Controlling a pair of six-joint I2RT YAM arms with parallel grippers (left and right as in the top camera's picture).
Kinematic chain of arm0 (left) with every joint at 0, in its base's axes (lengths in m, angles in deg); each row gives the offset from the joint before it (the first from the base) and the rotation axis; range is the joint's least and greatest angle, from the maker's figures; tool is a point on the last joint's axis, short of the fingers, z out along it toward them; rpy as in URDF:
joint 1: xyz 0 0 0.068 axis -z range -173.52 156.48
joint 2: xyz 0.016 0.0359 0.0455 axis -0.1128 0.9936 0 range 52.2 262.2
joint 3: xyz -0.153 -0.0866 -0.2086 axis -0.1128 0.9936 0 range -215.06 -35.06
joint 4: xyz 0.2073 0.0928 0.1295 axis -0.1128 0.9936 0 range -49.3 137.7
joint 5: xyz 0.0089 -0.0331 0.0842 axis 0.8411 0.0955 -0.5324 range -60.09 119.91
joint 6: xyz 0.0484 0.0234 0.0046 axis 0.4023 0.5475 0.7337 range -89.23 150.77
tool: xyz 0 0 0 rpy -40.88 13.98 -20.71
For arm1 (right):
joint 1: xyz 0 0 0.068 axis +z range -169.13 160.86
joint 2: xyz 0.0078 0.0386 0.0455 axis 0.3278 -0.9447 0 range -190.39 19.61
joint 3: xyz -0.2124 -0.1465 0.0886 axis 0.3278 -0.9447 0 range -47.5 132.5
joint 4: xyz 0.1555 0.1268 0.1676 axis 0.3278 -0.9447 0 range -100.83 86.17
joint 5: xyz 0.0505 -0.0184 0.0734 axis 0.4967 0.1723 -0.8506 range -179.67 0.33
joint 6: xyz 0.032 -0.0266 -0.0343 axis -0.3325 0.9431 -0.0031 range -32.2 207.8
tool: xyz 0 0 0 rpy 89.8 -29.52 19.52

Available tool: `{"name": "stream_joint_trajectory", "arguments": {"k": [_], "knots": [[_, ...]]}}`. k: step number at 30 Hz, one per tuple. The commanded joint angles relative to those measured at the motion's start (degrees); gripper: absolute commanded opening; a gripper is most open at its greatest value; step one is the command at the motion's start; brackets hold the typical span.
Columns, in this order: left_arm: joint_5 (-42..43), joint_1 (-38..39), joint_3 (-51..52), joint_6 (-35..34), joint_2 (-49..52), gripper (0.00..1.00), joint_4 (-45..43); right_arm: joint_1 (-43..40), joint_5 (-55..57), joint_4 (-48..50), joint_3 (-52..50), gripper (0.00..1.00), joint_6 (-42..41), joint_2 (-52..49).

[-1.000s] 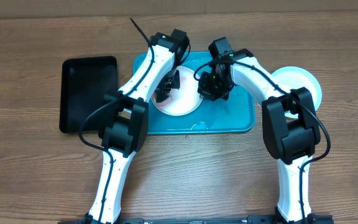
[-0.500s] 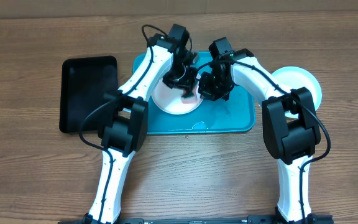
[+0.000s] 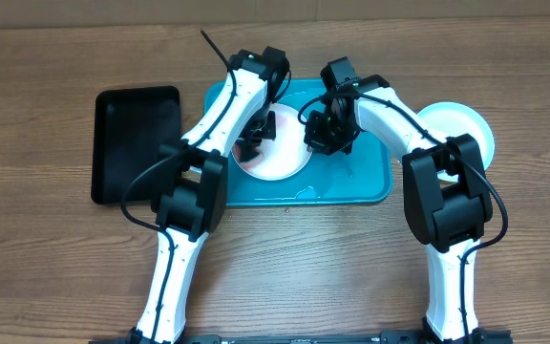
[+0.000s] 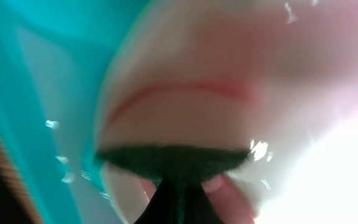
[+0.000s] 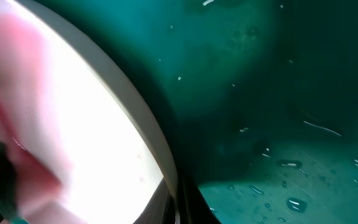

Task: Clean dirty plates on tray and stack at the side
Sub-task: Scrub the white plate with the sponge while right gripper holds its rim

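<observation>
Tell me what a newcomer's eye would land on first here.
Both arms converge on the turquoise tray at table centre, the left gripper over a white plate smeared red, the right gripper beside its edge. In the left wrist view a dark green pad lies against that plate below a red streak. A pale plate sits off the tray at the right, a black tray at the left.
</observation>
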Motion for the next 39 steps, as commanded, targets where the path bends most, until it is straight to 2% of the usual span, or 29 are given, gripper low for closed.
{"name": "stream_joint_trajectory", "arguments": {"k": [1, 4, 8, 11, 15, 19, 22, 26, 32, 35, 39], "knots": [[23.54, 0.04, 1.14, 15.58, 1.53, 0.04, 0.74, -0.11, 2.38, -0.13, -0.02, 0.04, -0.44, -1.88], [34.21, 0.20, 1.14, 22.60, 1.53, 0.04, -3.02, -0.11, 2.38, -0.15, -0.02, 0.04, -0.42, -1.88], [35.36, 0.17, 1.14, 21.24, 1.53, 0.04, -13.77, -0.11, 2.40, -0.15, -0.02, 0.04, -0.42, -1.88], [28.44, -0.13, 1.14, 15.85, 1.53, 0.04, -20.59, -0.11, 2.40, -0.22, -0.02, 0.04, -0.42, -1.88], [8.26, -0.59, 1.14, 5.79, 1.53, 0.04, -23.63, -0.11, 2.45, -0.33, -0.02, 0.04, -0.42, -1.88], [-8.28, -1.07, 1.14, -6.08, 1.53, 0.04, -17.42, -0.11, 2.43, -0.33, -0.02, 0.04, -0.42, -1.88], [-12.76, -1.36, 1.14, -10.40, 1.53, 0.04, -10.27, -0.11, 2.47, -0.35, -0.02, 0.04, -0.42, -1.88], [-9.88, -1.40, 1.14, -9.20, 1.53, 0.05, -2.86, -0.11, 2.43, -0.31, -0.02, 0.04, -0.42, -1.88], [1.44, -1.40, -1.01, 1.64, 1.53, 0.04, 1.05, -0.11, 2.36, -0.48, 0.00, 0.04, -0.44, -1.88], [1.84, -1.79, -7.67, 2.38, 1.53, 0.04, 3.56, -0.11, 2.38, -1.57, 0.02, 0.04, -0.42, -1.77], [1.86, -2.62, -22.23, 2.34, 1.53, 0.04, 8.41, -0.31, 3.39, -4.61, 0.02, 0.04, 0.07, -0.26]]}}
